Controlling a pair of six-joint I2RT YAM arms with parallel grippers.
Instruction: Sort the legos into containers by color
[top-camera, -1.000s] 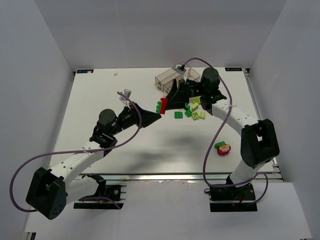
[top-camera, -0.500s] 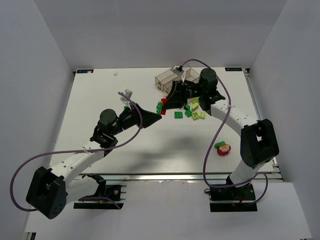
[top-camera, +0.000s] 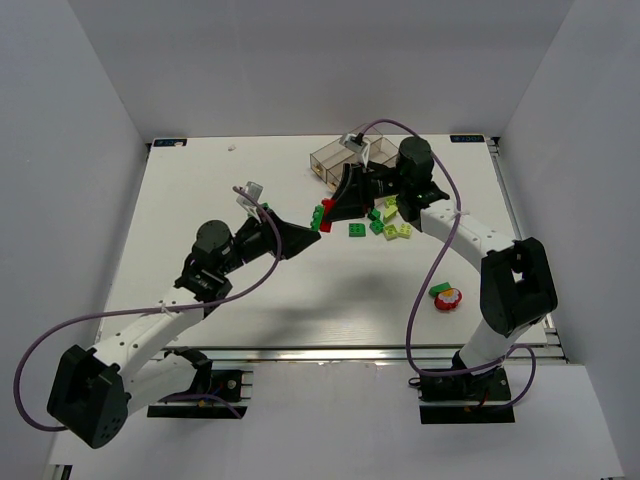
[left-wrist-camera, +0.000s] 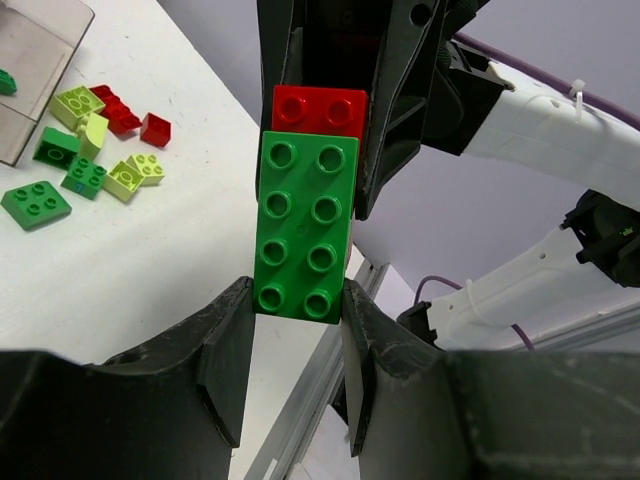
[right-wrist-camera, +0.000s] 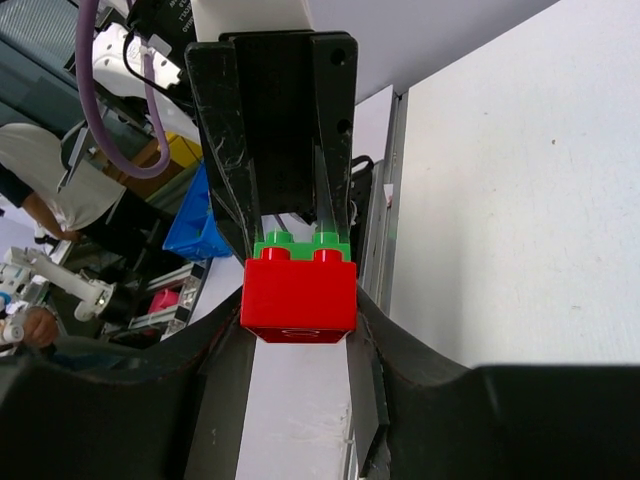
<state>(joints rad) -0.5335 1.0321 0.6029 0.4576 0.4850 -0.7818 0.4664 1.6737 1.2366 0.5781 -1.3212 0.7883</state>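
Left gripper (left-wrist-camera: 295, 300) is pinching green brick (left-wrist-camera: 300, 225), right gripper (right-wrist-camera: 298, 330) is clamping red brick (right-wrist-camera: 299, 295) stuck on it; crooked pulling risks one slipping out.

1. A robotics lab: left arm (top-camera: 150, 322) and right arm (top-camera: 470, 235) bolted by an aluminium rail (top-camera: 330, 354).
2. Plain white panels (top-camera: 90, 110) box in the white table (top-camera: 180, 200); purple cables (top-camera: 410, 325) hang loose.
3. The right wrist view shows blurred equipment and perhaps a person (right-wrist-camera: 45, 190).
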